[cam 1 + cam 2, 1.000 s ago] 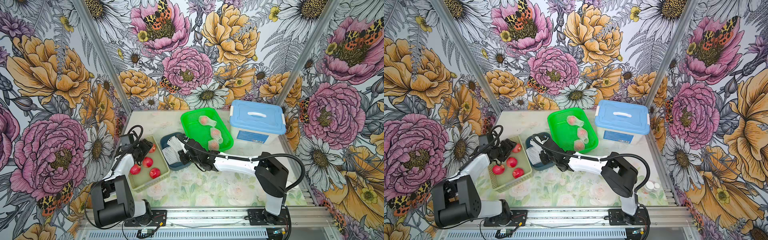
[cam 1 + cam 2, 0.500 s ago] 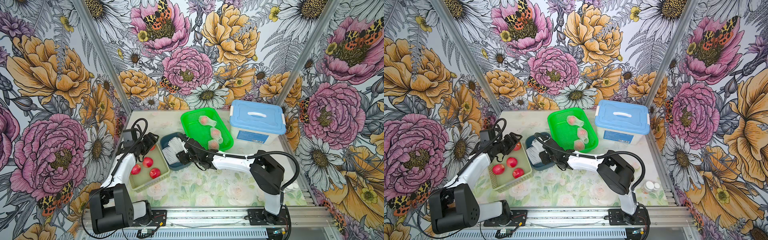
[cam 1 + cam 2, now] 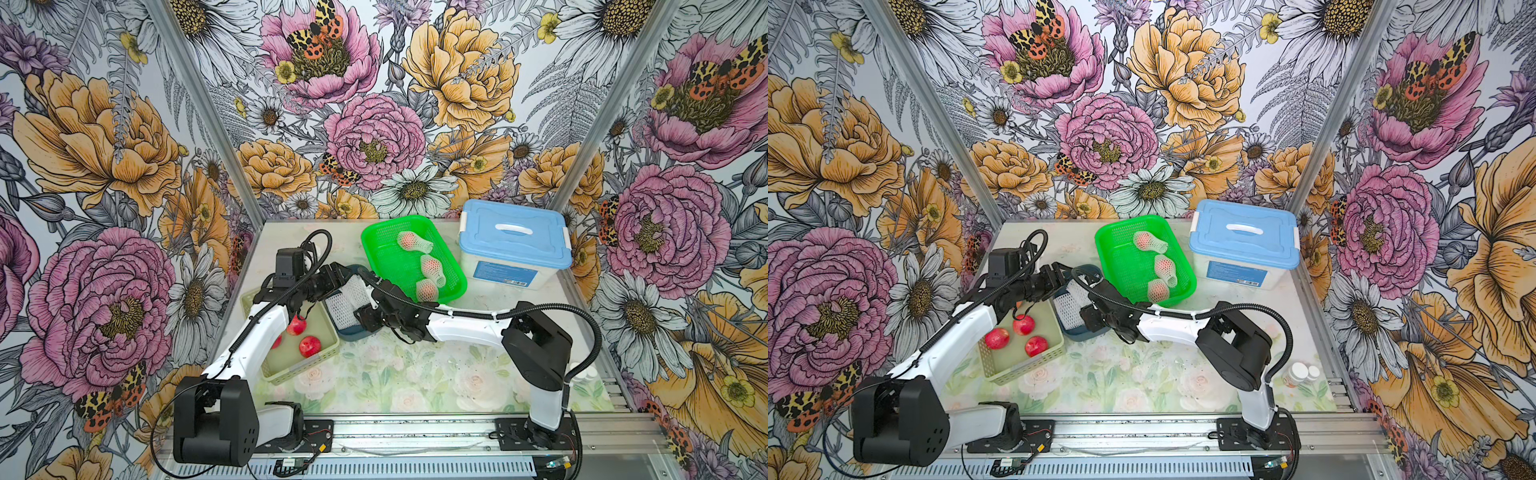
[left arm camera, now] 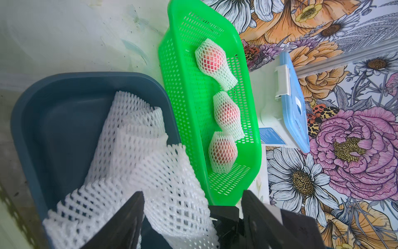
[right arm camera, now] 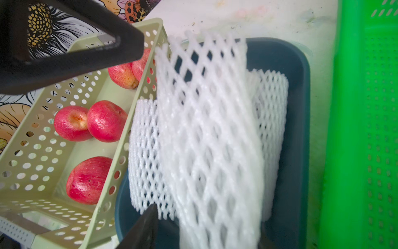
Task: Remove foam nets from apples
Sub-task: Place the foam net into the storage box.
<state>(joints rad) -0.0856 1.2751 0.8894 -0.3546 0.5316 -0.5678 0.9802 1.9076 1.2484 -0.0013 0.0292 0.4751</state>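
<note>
Several white foam nets (image 3: 347, 297) (image 3: 1073, 303) lie piled in a dark blue bin (image 3: 349, 334). My right gripper (image 3: 365, 311) (image 5: 206, 226) is open at the bin's near side. A loose, blurred net (image 5: 211, 140) hangs between its fingers. My left gripper (image 3: 332, 274) (image 4: 192, 194) is open over the bin's far left side, with a net (image 4: 172, 183) lying between its fingers. Three apples still in nets (image 3: 432, 266) (image 4: 227, 112) lie in the green basket (image 3: 457, 291). Bare red apples (image 3: 1023, 324) (image 5: 105, 124) sit in the beige basket (image 3: 1017, 374).
A white box with a blue lid (image 3: 515, 237) stands at the back right, beside the green basket. Two small white-capped bottles (image 3: 1300, 372) sit at the front right edge. The left arm reaches over the beige basket. The right arm stretches low across the table's middle.
My right gripper has opened and let go of the net over the blue bin. My left gripper has moved from above the beige basket to the blue bin.
</note>
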